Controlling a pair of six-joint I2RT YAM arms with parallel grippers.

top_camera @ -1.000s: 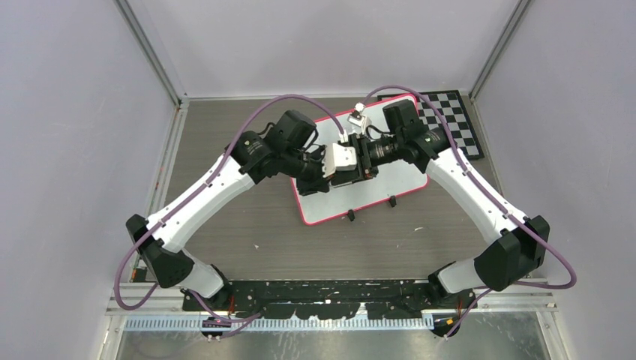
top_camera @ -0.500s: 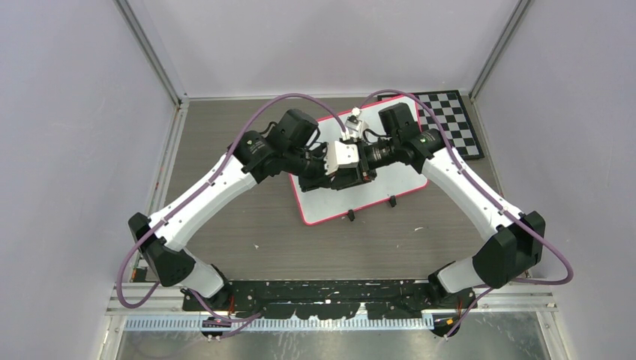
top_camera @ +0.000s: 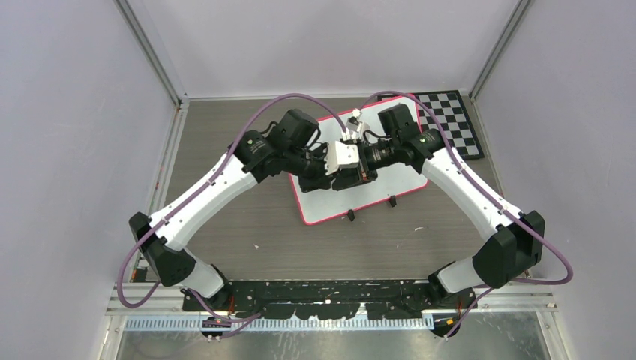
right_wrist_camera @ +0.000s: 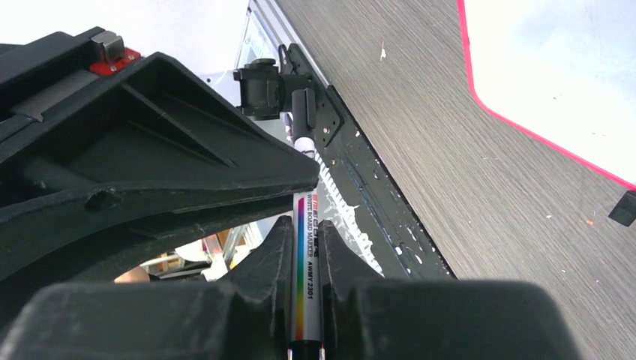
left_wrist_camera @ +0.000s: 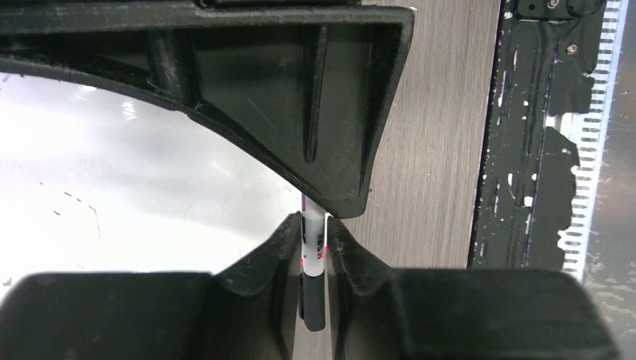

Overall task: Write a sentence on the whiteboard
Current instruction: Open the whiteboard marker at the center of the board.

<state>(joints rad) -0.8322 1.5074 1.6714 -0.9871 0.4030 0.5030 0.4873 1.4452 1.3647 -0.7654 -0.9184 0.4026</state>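
The large flat white whiteboard with rounded corners and a thin pink-red rim (top_camera: 394,178) lies tilted at the middle of the grey wood-grain desk (top_camera: 247,217). It is glossy enough to mirror the lights in the left wrist view, where a few thin dark marker strokes (left_wrist_camera: 95,221) show, too faint to read. Above its middle the two wrists meet. The ribbed black plastic left end effector (left_wrist_camera: 315,223) is opening around a slim white pen with red marks and a black end (left_wrist_camera: 314,255). The right end effector (right_wrist_camera: 306,221) is clamped on a slim white whiteboard marker with a rainbow stripe and printed barrel (right_wrist_camera: 307,262). These are one pen. Against a second ago, the joined wrists have barely moved, and the board lies as before. Two small black clips (top_camera: 350,215) sit on the board's near edge, and its far-right corner meets a black-and-white checkerboard (top_camera: 454,120). Bare desk lies to the left and near side, with pale walls on three sides.
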